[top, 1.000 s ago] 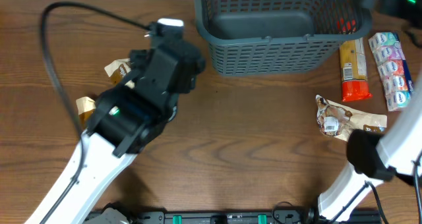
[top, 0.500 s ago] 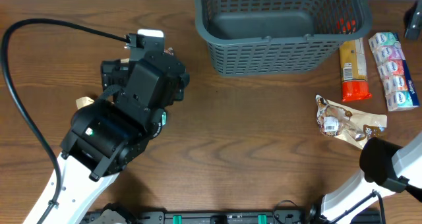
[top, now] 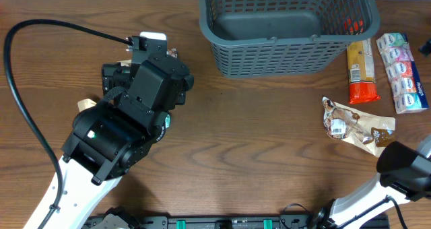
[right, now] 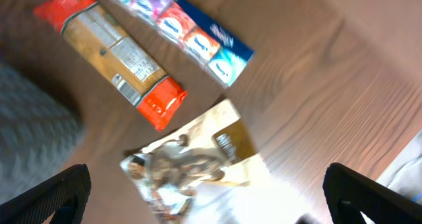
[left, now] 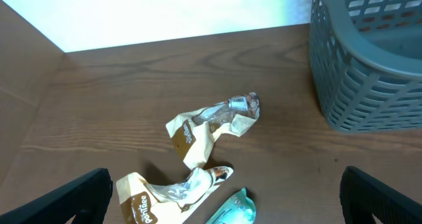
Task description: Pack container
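The container (top: 283, 54), a large grey-blue basket with slotted lattice sides, a solid bottom and a thick rim, stands upright at the far edge of the desk (top: 256, 135), a little right of centre. Packing looks barely begun: its floor shows bare, the glimpse of red in the right inner corner being the end of the snack packet outside, seen through the slots.

Nearly everything lies outside. Just right of the basket are a long snack packet with orange-red ends (top: 361, 71) and a strip of multicoloured sachets (top: 401, 71), with a crumpled brown-and-white packet (top: 357, 124) nearer the robot. Well apart on the left, the wrist view shows a twisted beige wrapper (left: 211, 128), a second brown wrapper (left: 168, 191) and the tip of a teal packet (left: 231, 211).

The left pincer (left: 224, 184) hangs above those wrappers with its jaws spread wide, gripping nothing. The right pincer (right: 206, 178), equally wide and empty, hovers over the brown-and-white packet. By this showing, every loose packet has yet to be lifted in.
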Motion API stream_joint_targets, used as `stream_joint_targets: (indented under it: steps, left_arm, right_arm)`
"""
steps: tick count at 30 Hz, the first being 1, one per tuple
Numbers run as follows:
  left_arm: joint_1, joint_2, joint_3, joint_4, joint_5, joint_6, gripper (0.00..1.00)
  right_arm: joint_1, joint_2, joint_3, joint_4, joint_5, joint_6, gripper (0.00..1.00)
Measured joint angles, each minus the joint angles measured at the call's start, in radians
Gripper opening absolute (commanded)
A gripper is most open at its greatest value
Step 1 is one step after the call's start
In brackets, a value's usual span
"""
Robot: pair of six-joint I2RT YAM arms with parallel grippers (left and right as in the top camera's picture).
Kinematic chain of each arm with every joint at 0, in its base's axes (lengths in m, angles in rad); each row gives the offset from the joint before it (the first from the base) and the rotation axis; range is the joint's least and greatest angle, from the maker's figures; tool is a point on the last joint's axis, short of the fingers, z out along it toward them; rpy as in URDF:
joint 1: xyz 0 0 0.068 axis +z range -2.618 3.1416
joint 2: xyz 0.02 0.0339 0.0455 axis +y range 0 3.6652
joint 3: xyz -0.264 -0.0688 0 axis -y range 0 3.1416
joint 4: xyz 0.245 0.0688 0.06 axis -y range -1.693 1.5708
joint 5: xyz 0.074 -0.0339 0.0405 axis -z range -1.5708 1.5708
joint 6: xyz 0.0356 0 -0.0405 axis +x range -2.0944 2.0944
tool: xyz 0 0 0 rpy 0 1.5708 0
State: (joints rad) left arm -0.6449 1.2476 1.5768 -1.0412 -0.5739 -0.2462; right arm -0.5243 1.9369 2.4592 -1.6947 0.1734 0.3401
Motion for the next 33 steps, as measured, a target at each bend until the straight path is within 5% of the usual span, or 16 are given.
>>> stream_joint_targets:
  steps: [5, 16, 26, 33]
  left_arm:
    - [0.000, 0.000, 0.000, -0.002, -0.003, 0.000, 0.99]
    - [0.000, 0.000, 0.000, -0.003, -0.003, 0.000, 0.99]
    - [0.000, 0.000, 0.000, -0.014, -0.003, 0.000, 0.99]
    - [0.000, 0.000, 0.000, -0.018, -0.003, 0.000, 0.99]
  right_arm:
    - [-0.036, 0.000, -0.054, 0.001, -0.139, 0.190, 0.99]
    - [-0.050, -0.008, -0.155, 0.001, -0.292, 0.345, 0.99]
    - [-0.050, -0.236, -0.524, 0.058, -0.159, 0.520, 0.99]
    - [-0.055, -0.463, -0.925, 0.324, -0.132, 0.561, 0.99]
